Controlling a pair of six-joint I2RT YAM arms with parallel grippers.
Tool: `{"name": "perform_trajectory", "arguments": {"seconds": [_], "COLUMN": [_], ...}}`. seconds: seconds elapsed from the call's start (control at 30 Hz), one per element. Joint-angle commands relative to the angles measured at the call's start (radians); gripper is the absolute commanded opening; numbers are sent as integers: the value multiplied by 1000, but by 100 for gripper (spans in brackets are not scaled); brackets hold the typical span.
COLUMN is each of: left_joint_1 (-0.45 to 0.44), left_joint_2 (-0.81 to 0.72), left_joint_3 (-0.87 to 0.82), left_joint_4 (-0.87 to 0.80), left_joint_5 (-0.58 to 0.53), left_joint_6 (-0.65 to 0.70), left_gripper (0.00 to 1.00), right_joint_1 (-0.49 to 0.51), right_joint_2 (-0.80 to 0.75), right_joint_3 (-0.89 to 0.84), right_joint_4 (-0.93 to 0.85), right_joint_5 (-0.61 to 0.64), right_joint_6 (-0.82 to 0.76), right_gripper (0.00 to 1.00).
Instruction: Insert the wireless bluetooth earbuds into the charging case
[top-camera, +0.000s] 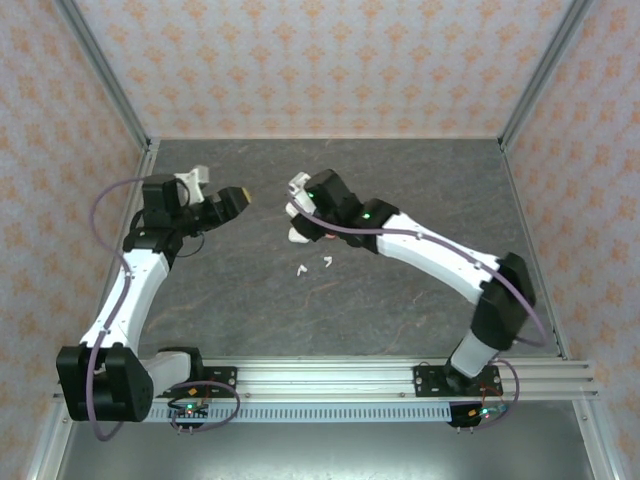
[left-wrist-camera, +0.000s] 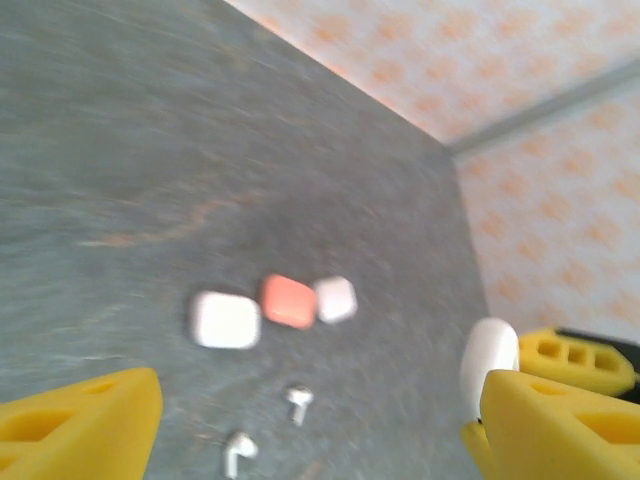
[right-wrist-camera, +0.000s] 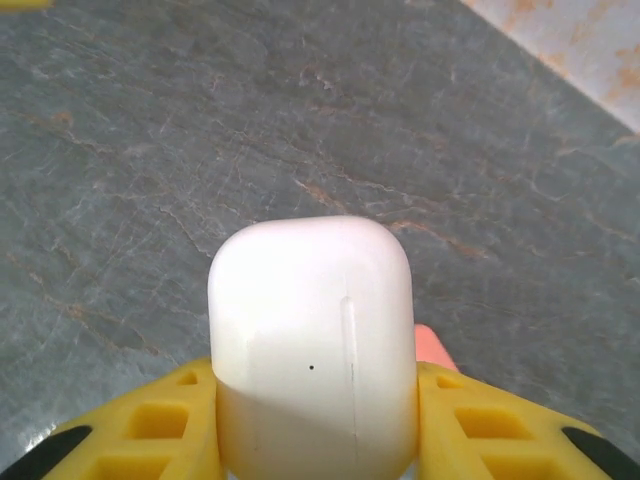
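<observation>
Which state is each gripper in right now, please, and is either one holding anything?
Left gripper: open, holding nothing.
Right gripper: closed on the white rounded plastic charging case.

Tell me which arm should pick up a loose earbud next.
Left. The left gripper is open and empty, with two white earbuds lying on the table in its wrist view. The right gripper is closed on a white charging case, so it is occupied.
</observation>
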Motion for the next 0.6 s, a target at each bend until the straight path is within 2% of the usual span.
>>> {"name": "perform_trajectory", "arguments": {"seconds": [0.0, 0.27, 0.57], "left_joint_1": [-84, -220, -318], "left_joint_2": [26, 69, 122], "left_joint_3": [78, 107, 108], "left_joint_4": [-32, 11, 56], "left_joint_5": [180, 236, 261], "left_joint_6": [83, 107, 112], "left_gripper": [82, 79, 74], "right_joint_1": [2, 0, 1], "right_joint_2": [-91, -264, -281], "right_joint_3": [-100, -232, -225], "right_joint_4": [63, 121, 142], "right_joint_5": [-35, -60, -118], "right_joint_6": [-132, -197, -215], "right_gripper": [40, 40, 40]}}
